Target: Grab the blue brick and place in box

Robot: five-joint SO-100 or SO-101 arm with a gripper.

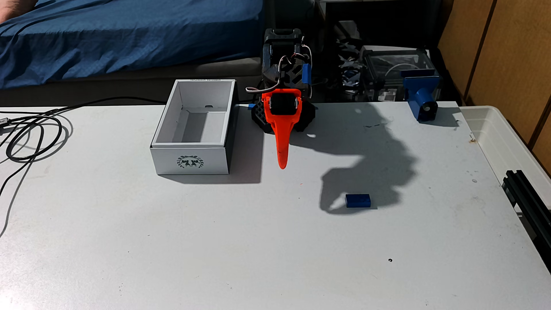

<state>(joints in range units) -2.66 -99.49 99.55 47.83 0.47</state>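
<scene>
1. Jaws first: the orange gripper (282, 162) points down toward the camera, and from this fixed view the two fingers overlap into one narrow taper, so I cannot tell whether they are parted or closed. Nothing shows between them, and the tip hangs apart from any object.
2. Just to its left in the picture stands the box (190, 159), white, open-topped and with nothing in it, its emblem side facing the camera.
3. To the right and nearer the camera, the blue brick (358, 201) lies flat on the table (268, 253), well apart from the gripper and inside the arm's shadow.
4. Step in hand, as I judge it: the reach to the brick. Doing it well means swinging right and forward, opening the fingers wide before descending, and straddling the brick's short sides so it does not skid.
5. Farther out, a cable (32, 134) loops at the left edge and a blue clamp-like part (422, 98) sits at the far right; neither obstructs the path.
</scene>
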